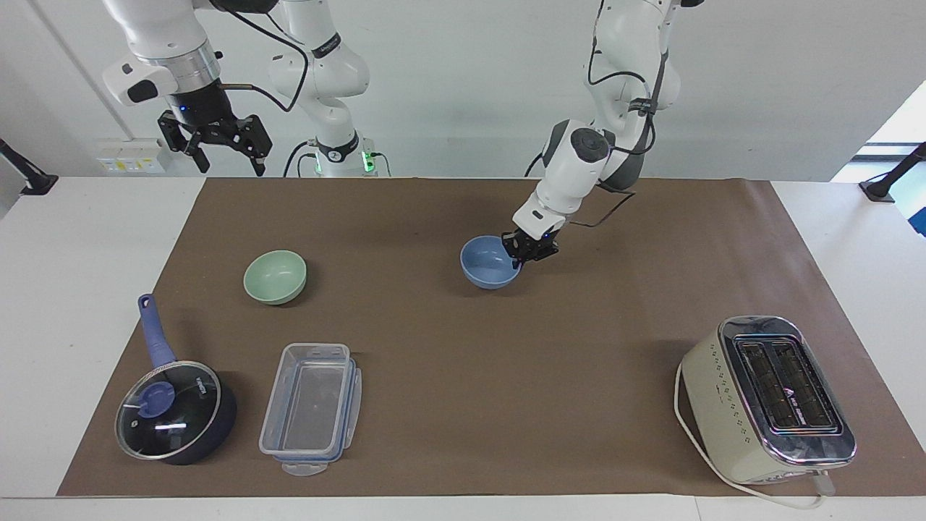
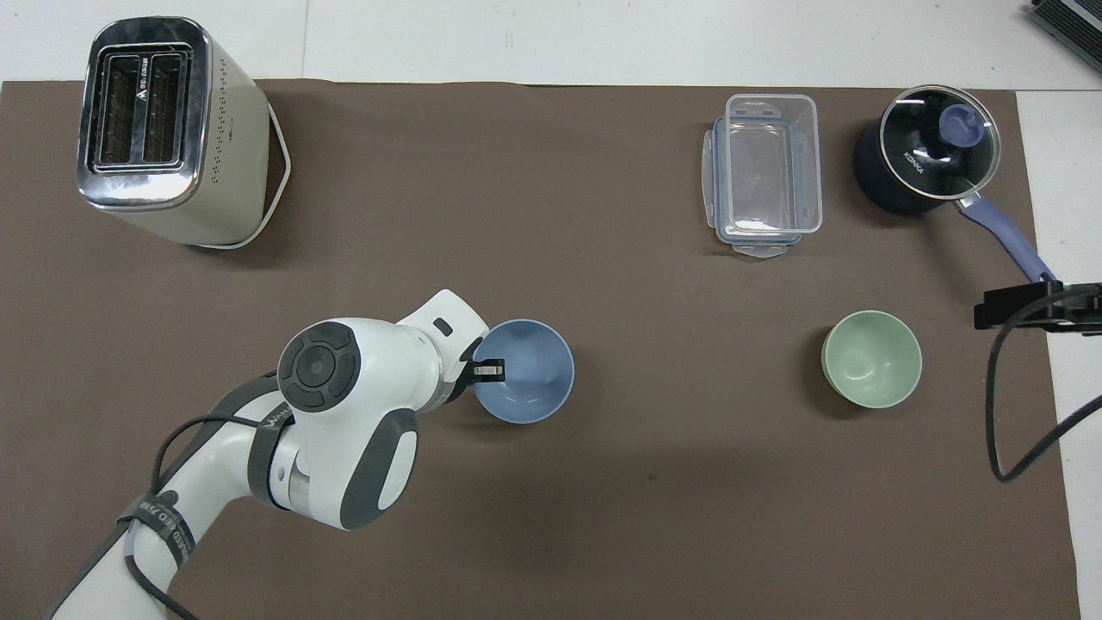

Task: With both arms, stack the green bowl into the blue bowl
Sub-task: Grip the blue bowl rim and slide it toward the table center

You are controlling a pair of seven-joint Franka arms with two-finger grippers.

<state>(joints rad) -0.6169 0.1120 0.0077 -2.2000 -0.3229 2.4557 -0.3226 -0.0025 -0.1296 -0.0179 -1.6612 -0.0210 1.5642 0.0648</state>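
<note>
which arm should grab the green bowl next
Right. The right gripper hangs open at the green bowl's end of the table; the left gripper is shut on the blue bowl's rim.

Your two arms are white, rounded segments with dark grey joint caps and black bands carrying white lettering. Black cables loop loosely along each, strapped at intervals. The left tool is black and compact, with a small blue light above it. The right tool, upper left of the facing view, is black beneath a silver collar. Green lights glow at both bases.
</note>
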